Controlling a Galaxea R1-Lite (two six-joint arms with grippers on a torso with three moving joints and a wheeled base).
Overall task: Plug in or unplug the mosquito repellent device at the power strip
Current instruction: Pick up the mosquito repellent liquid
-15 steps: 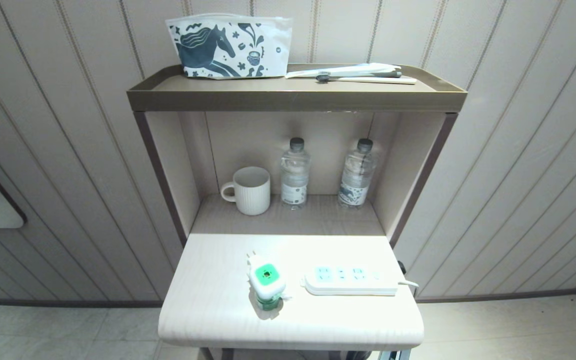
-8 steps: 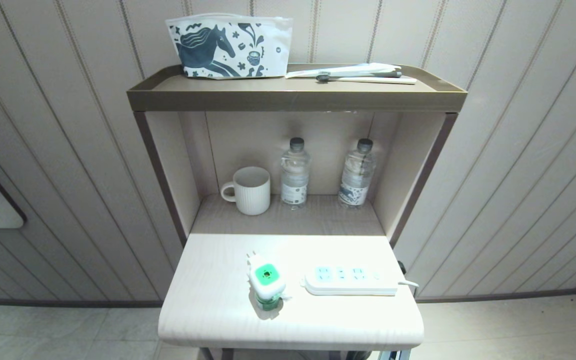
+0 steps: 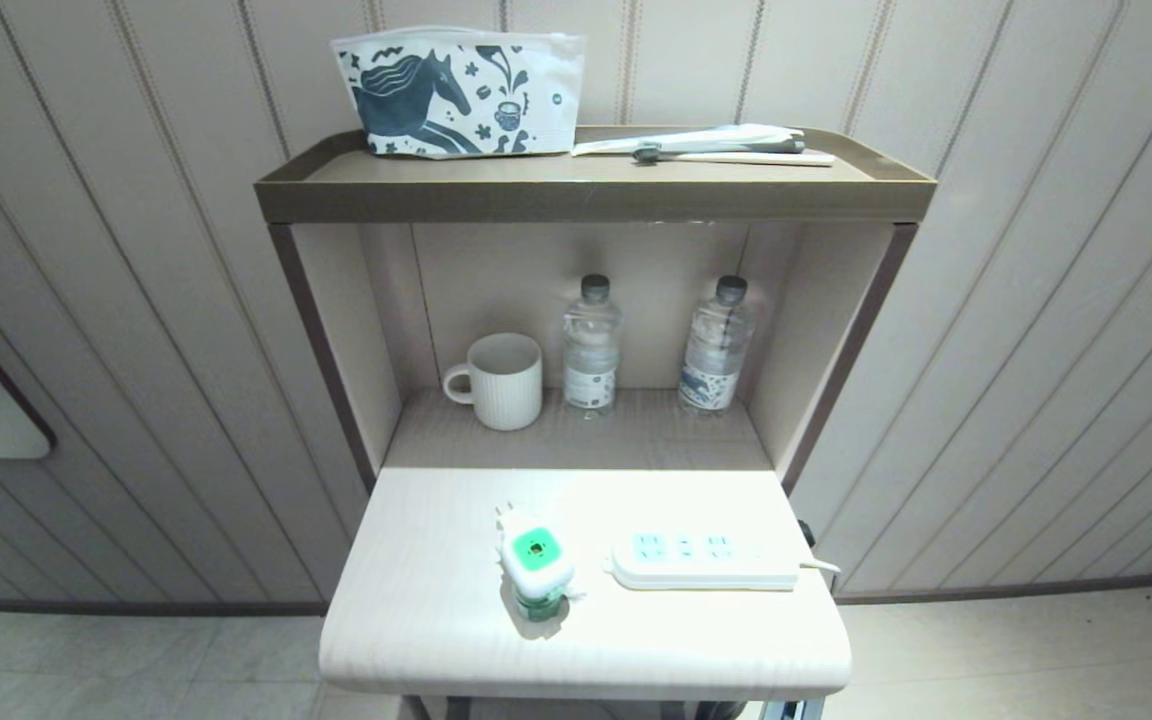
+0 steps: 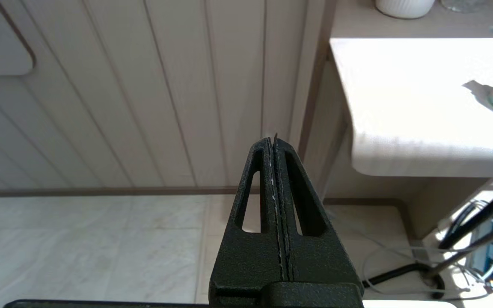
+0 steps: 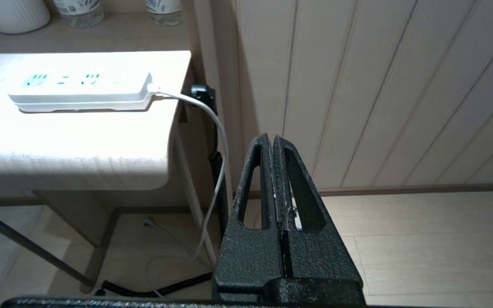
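The mosquito repellent device (image 3: 535,570) is standing upright on the desk (image 3: 416,620), unplugged, with its green top patch facing up and its translucent green bottle beneath. Just beside it, toward the robot's right and not touching, the power strip (image 3: 701,560) is lying flat with its three light-blue socket faces turned upward. All three sockets are sitting empty. Its thin white cord (image 5: 212,128) is leaving the end of the strip and hanging over the desk's right edge toward the floor.

Neither arm is showing in the head view. The left gripper (image 4: 274,143) is hanging low beside the desk's left side, in front of the panelled wall, with its jaws pressed together and holding nothing. The right gripper (image 5: 271,141) is hanging low off the desk's right side, near the drooping cord, with its jaws likewise closed and empty. From the left wrist camera the device is showing only at the frame's edge, so its prongs are hard to make out there.

Behind the desk, in the open shelf, a white ribbed mug (image 3: 498,380) is standing left of two clear water bottles (image 3: 591,345). On the top shelf (image 3: 586,195), a pouch (image 3: 456,92) printed with a horse is sitting beside a toothbrush (image 3: 716,150).
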